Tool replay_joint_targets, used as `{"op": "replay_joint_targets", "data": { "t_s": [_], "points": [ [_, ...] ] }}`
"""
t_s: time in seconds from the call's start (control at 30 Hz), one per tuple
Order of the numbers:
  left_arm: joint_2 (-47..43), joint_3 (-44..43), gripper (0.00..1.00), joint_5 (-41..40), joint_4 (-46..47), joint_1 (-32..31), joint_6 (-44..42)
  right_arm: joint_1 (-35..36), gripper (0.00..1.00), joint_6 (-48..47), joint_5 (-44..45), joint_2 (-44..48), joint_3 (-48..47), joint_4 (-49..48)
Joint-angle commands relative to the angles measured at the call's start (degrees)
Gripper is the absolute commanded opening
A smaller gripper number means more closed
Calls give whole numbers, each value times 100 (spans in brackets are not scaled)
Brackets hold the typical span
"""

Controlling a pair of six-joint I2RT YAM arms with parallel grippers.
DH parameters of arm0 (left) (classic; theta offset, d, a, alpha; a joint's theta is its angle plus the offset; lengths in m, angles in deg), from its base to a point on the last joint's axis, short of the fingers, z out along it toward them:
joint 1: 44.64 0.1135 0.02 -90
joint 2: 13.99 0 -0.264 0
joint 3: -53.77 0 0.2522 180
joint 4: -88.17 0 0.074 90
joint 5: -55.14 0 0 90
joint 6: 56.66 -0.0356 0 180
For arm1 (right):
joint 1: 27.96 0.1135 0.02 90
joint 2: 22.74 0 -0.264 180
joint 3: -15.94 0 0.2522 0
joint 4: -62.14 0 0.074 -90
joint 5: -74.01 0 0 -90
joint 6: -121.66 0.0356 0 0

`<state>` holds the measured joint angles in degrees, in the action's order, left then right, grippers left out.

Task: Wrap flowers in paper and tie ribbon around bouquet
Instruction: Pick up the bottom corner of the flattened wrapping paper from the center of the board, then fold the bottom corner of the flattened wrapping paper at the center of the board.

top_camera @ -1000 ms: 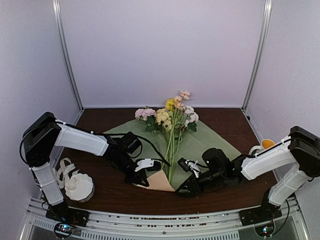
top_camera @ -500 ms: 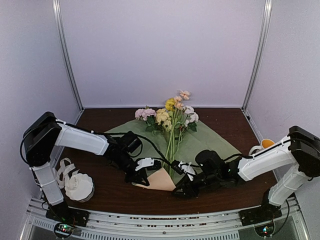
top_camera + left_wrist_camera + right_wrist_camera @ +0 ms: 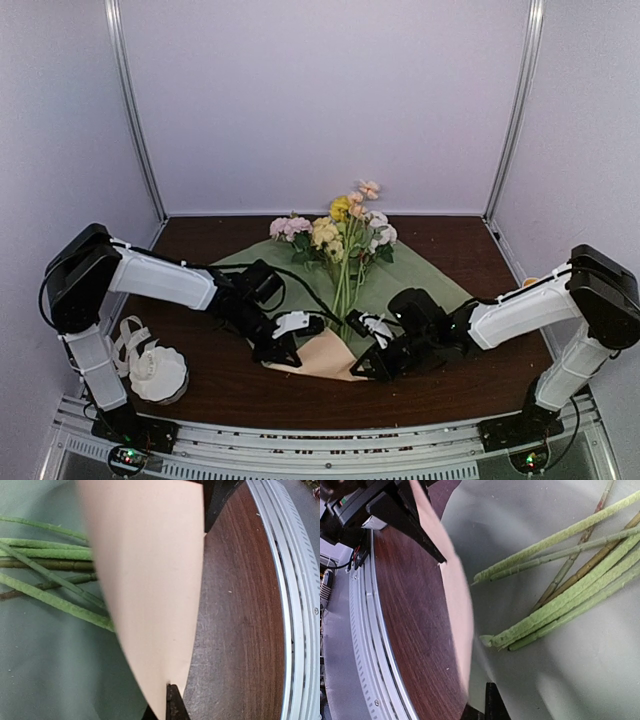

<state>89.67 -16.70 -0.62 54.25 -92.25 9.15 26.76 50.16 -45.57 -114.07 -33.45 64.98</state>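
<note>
Moved: right pincer (image 3: 362,368) now clamps shut on the paper (image 3: 322,360) edge.
Left pincer (image 3: 282,355): closed, pinching the lifted paper corner.
Flowers (image 3: 345,240): stems on the paper, between both pincers.

Flowers (image 3: 45,598) cut at wrist-view edges, blossoms out of frame.

One camera hangs high behind the near edge of the table (image 3: 220,390), looking down and forward across the whole top to the back wall (image 3: 330,100). The two wrist cameras sit low and very close, looking in from opposite sides at the green stems (image 3: 345,290) and the peach sheet (image 3: 322,362), which all three views share.
</note>
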Motion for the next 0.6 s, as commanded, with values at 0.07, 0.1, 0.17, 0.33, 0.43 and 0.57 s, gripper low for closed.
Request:
{"op": "replay_joint_targets", "data": {
  "t_s": [0.07, 0.1, 0.17, 0.33, 0.43, 0.57],
  "points": [
    [-462, 163, 1, -242, 427, 59, 197, -214, 0, 276, -198, -71, -442, 448],
    [-450, 136, 0, -291, 352, 59, 169, -267, 0, 337, -185, -43, -454, 480],
    [-392, 76, 0, -381, 214, 57, 122, -406, 0, 469, -144, 14, -489, 540],
    [-242, -40, 0, -659, 159, 59, 196, -621, 0, 574, 0, -1, -603, 845],
    [-161, -105, 0, -867, 115, 74, 270, -645, 0, 616, 54, -112, -646, 951],
    [-74, -157, 0, -1019, 34, 69, 323, -793, 0, 799, 179, -251, -559, 951]
  ]
}}
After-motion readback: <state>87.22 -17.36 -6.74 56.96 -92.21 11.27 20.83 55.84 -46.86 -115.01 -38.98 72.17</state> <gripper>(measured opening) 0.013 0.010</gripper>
